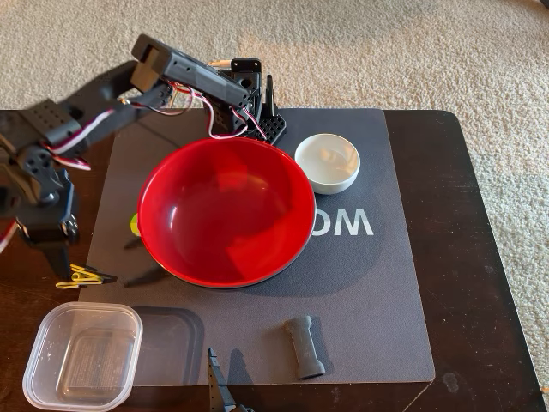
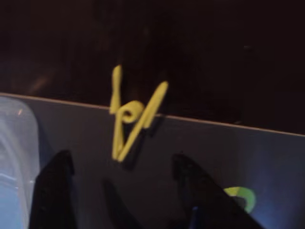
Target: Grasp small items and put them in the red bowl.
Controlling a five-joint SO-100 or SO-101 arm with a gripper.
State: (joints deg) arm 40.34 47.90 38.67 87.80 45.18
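Black and blurred at the bottom of the wrist view, my two fingers (image 2: 57, 191) are standing apart with nothing between them; my gripper (image 2: 124, 171) is hanging just short of the yellow clip (image 2: 131, 117), which is lying at 12 o'clock from the gap, straddling the pale edge of the grey mat (image 2: 238, 157). In that view the clear tub (image 2: 12, 157) is showing at 9 o'clock. In the fixed view the clip (image 1: 81, 275) is lying at the mat's left edge, about 8 o'clock from the red bowl (image 1: 225, 210), with the tub (image 1: 81, 355) just below it. A dark grey spool-shaped bar (image 1: 305, 346) is resting on the mat at 5 o'clock from the bowl, and a small white bowl (image 1: 328, 162) is sitting at its 2 o'clock.
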